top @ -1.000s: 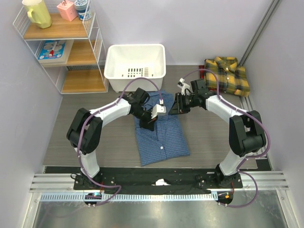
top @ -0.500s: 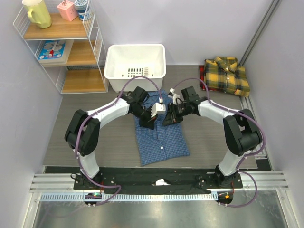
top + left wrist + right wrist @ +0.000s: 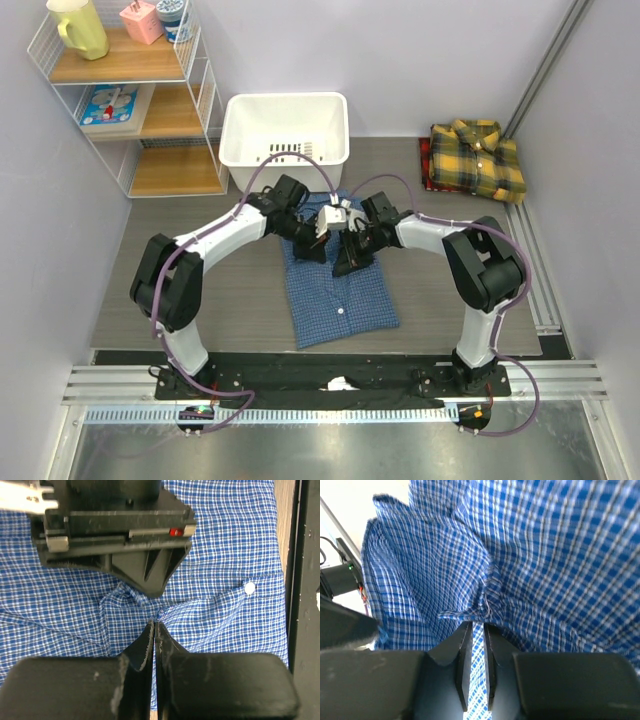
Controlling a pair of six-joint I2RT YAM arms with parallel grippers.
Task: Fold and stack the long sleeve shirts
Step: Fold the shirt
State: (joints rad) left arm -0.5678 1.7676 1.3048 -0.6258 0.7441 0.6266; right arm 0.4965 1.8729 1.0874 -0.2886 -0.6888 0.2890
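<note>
Far tabletop point(image 3: 395, 160): plaid shirt point(image 3: 478, 158), overhead only

My top cam sits high up, above and behind the arm bases point(image 3: 190, 372), looking down with the blue shirt point(image 3: 340, 295) mid-frame. The left wrist cam hangs right over the blue shirt, staring down past the left fingers point(image 3: 137, 652). The right wrist cam is jammed up against it, so cloth fills the frame. All three share the shirt's near half.

L tool point(image 3: 154, 626) pinching blue shirt point(image 3: 230, 535) fold, R tool point(image 3: 149, 587) just beyond
</note>
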